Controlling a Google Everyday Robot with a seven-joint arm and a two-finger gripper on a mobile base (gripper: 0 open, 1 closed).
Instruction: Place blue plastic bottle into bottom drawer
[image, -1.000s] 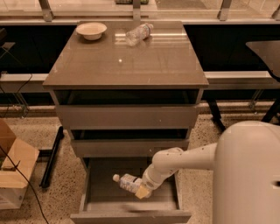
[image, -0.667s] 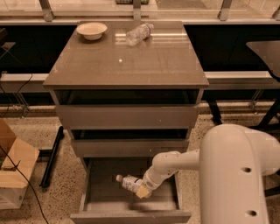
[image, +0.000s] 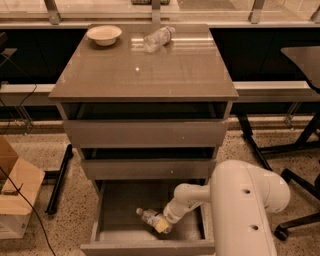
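The arm's bulky white housing (image: 245, 210) has swung further toward 9 o'clock across the view since a second ago, and the gripper (image: 162, 225) with the blue plastic bottle (image: 149, 216) has sunk slightly toward the 6 o'clock front of the drawer. The gripper sits inside the open bottom drawer (image: 125, 202), reaching in from 3 o'clock, its tip against the base end of the bottle. How far the pincer is open, and whether it has real hold of the bottle, I cannot tell. The bottle is within the drawer, near the middle of the grey floor, tilted with its cap toward 10 o'clock.

The two shallower drawers above are each pulled out a little. On the cabinet top (image: 145, 75) a pale bowl (image: 104, 35) stands at the 11 o'clock corner, and a smaller clear bottle (image: 159, 38) lies on its side near the 12 o'clock edge. A cardboard box (image: 15, 195) sits on the floor at 8 o'clock from the cabinet.
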